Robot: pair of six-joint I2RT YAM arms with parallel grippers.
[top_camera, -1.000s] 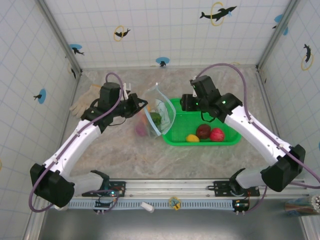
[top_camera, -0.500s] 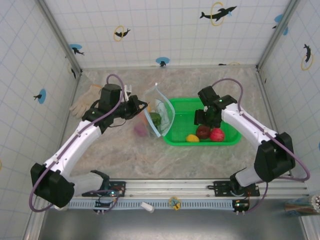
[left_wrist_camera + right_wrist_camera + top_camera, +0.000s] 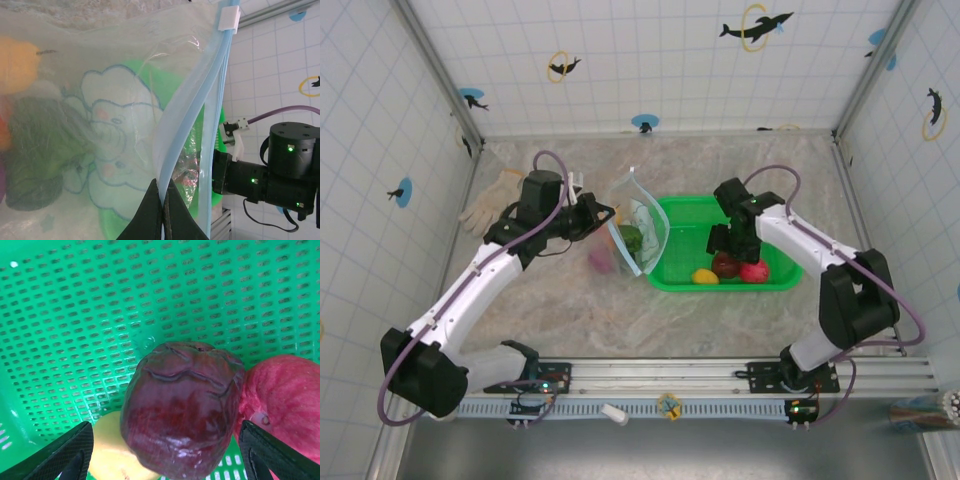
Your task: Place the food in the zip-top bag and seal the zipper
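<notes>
Right gripper [image 3: 170,452] lowered into green basket [image 3: 75,315], jaws wide and empty astride glossy dark brown fruit [image 3: 182,400].
Left gripper [image 3: 161,192] clamped on zipper [image 3: 200,110] of clear zip-top bag [image 3: 115,125].

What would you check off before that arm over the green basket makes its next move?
1. The right fingers open around the dark brown fruit: ok.
2. That fruit centred between them: ok.
3. Room beside it: not ok; the yellow fruit and red fruit crowd it.
4. The left fingers shut on the blue strip of the bag: ok.
5. Bag mouth apart: ok.
6. Space left inside the bag: cannot tell.
</notes>
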